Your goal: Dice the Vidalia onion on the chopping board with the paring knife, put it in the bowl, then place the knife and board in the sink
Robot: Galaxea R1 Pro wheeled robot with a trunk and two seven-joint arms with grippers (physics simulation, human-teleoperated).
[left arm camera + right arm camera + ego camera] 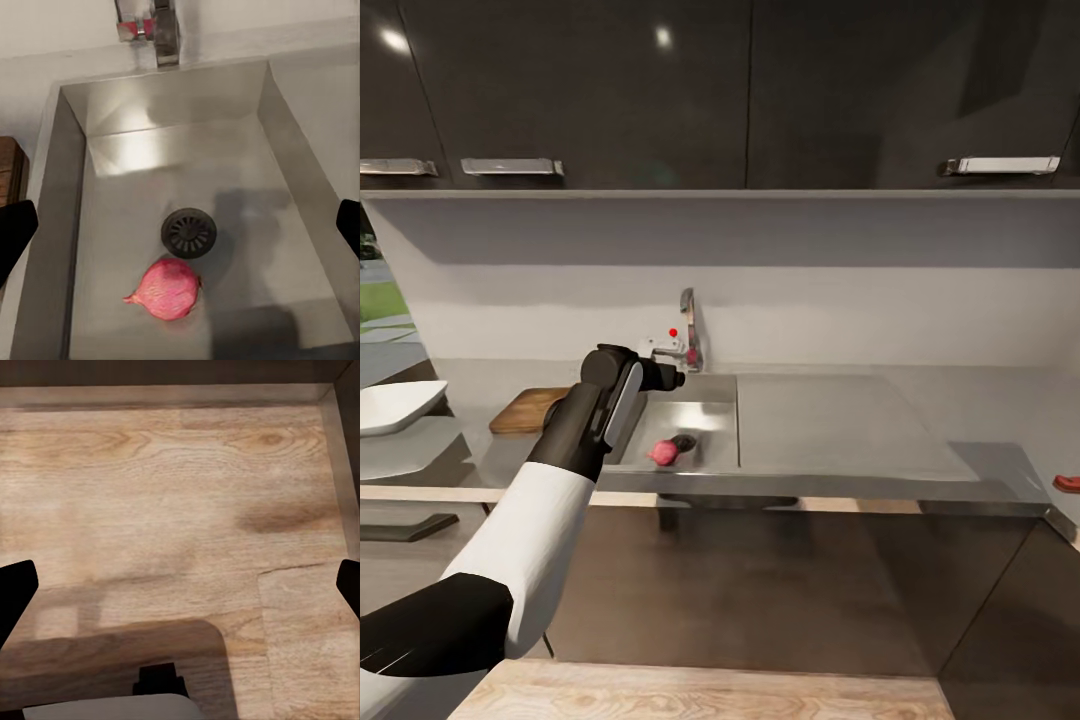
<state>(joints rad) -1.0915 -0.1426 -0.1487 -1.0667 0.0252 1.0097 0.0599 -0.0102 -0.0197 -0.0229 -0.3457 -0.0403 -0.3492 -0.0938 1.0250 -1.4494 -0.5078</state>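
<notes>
We are reaching our left hand [660,378] over the sink [780,425], its fingers [15,232] spread wide apart and gripping nothing. The onion [169,289] is lying on the basin floor, touching the near side of the round drain [189,232] and directly beneath the hand. The faucet [688,330] is standing at the back rim. The board [525,408] is lying on the table [960,400] just left of the sink, with the white bowl [395,405] farther left. A red handle [1067,483] is peeking in at the far right edge. Our right hand [180,585] is hanging over the wooden floor [172,495], fingers likewise apart and empty.
</notes>
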